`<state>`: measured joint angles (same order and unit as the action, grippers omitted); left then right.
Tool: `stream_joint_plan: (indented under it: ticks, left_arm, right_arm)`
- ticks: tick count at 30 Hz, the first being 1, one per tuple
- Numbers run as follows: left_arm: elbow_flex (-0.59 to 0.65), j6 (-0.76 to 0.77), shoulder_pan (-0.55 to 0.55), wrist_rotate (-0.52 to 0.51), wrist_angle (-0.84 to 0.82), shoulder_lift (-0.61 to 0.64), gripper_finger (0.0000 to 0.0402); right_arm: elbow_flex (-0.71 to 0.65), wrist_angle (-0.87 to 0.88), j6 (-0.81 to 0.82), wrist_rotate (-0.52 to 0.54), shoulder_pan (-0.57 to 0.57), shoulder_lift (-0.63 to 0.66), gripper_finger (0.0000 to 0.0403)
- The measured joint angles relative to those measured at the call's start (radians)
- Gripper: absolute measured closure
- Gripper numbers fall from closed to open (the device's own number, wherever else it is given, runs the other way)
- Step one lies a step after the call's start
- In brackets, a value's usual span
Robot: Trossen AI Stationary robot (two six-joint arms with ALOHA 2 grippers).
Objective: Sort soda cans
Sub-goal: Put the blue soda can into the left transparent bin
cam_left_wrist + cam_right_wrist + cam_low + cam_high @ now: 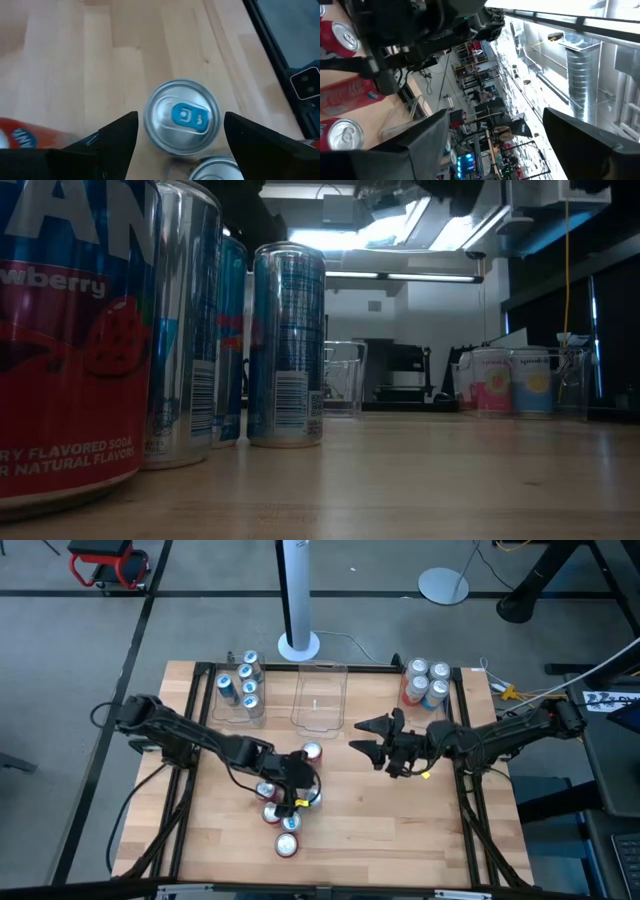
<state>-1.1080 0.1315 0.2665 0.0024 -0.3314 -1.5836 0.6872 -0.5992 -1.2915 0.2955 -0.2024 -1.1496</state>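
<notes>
A cluster of soda cans (288, 820) stands upright on the table's near middle. In the low view they loom close: a red one (60, 330) and blue ones (287, 345). My left gripper (298, 788) points down over this cluster, open. In the left wrist view its fingers (117, 137) stand on either side of a can with a silver top and a blue tab (182, 116), with gaps on both sides. A red can (20, 137) stands beside it. My right gripper (368, 737) hovers open right of the cluster, holding nothing.
Three clear bins stand along the far edge. The left bin (222, 705) holds blue cans, the middle bin (320, 720) shows no cans, and the right bin (452, 690) holds red and pale cans. Bare wood lies near the right side (400, 830). A white pole base (298, 645) stands behind the bins.
</notes>
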Motion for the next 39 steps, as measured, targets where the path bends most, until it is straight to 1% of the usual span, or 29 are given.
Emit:
stream_joint_plan:
  ticks: [9, 13, 18, 20, 24, 25, 33, 36, 39]
  left_arm:
    - [-0.001, -0.034, 0.002, 0.005, 0.056, -0.055, 0.0119]
    - [-0.002, -0.061, 0.002, 0.007, 0.093, -0.08, 0.0119]
    - [-0.002, -0.072, 0.0, 0.008, 0.094, -0.086, 0.012]
    - [-0.002, -0.073, 0.0, 0.008, 0.09, -0.086, 0.0128]
    - [-0.002, -0.074, 0.0, 0.006, 0.091, -0.086, 0.0169]
    - [-0.002, -0.074, 0.0, 0.006, 0.092, -0.085, 0.0172]
    - [-0.002, -0.086, 0.0, -0.003, 0.074, -0.071, 0.0172]
    - [-0.017, -0.088, 0.0, -0.031, 0.012, -0.044, 0.0172]
    - [-0.051, -0.093, 0.005, -0.081, -0.045, -0.006, 0.0172]
  right_arm:
    - [0.13, 0.223, -0.017, 0.009, 0.0, 0.0, 0.0081]
    - [0.136, 0.28, -0.009, 0.036, 0.0, 0.0, 0.0081]
    - [0.135, 0.415, 0.048, 0.072, 0.0, 0.0, 0.0081]
    - [0.135, 0.452, 0.075, 0.09, 0.0, -0.005, 0.0081]
    - [0.11, 0.461, 0.112, 0.099, 0.0, -0.031, 0.0081]
    - [0.101, 0.46, 0.12, 0.101, 0.0, -0.039, 0.0081]
    - [0.038, 0.469, 0.214, 0.105, 0.0, -0.093, 0.0081]
    - [0.014, 0.463, 0.249, 0.105, 0.0, -0.11, 0.0081]
    - [-0.014, 0.469, 0.287, 0.105, 0.0, -0.122, 0.0081]
